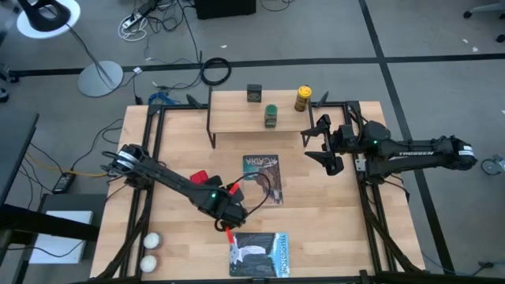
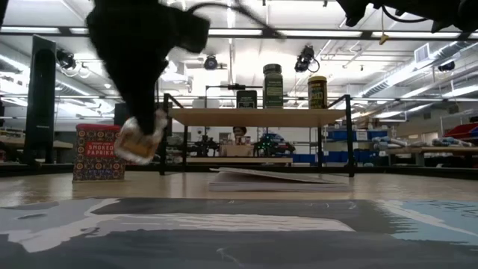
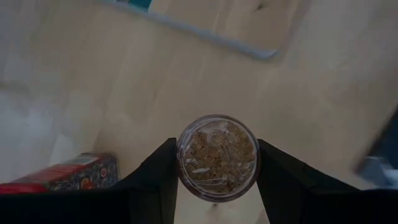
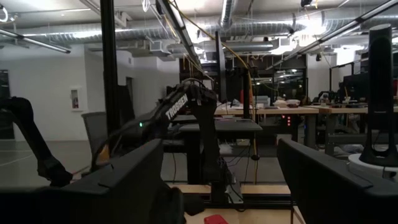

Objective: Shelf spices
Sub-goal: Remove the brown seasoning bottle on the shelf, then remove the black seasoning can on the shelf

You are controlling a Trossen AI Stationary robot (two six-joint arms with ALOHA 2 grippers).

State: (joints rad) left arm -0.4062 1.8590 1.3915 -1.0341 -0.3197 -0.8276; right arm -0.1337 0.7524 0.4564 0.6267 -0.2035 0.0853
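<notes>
A tiny pale jar (image 3: 217, 155) of brown spice sits between the fingers of my left gripper (image 1: 227, 224), above the table's near middle. A red tin (image 2: 98, 152) stands on the table just to the left of it. The shelf (image 1: 260, 120), a light board on black legs, stands at the far middle. It bears a dark square tin (image 1: 254, 93), a green jar (image 1: 271, 115) and a yellow-lidded jar (image 1: 303, 98). My right gripper (image 4: 224, 186) waits raised at the right, open, with nothing in it. My left gripper pinches the tiny jar by its round side wall (image 3: 184, 163), one finger on each side. The fingers (image 3: 155, 183) come from above, pointing steeply down. The jar (image 2: 137, 146) hangs tilted at the fingers' ends, clear of the tabletop.
A book (image 1: 264, 177) lies flat in the table's middle and another (image 1: 259, 254) at the near edge. Two white balls (image 1: 149, 251) lie at the near left corner. Bare wood (image 1: 331, 213) spreads to the right of the books.
</notes>
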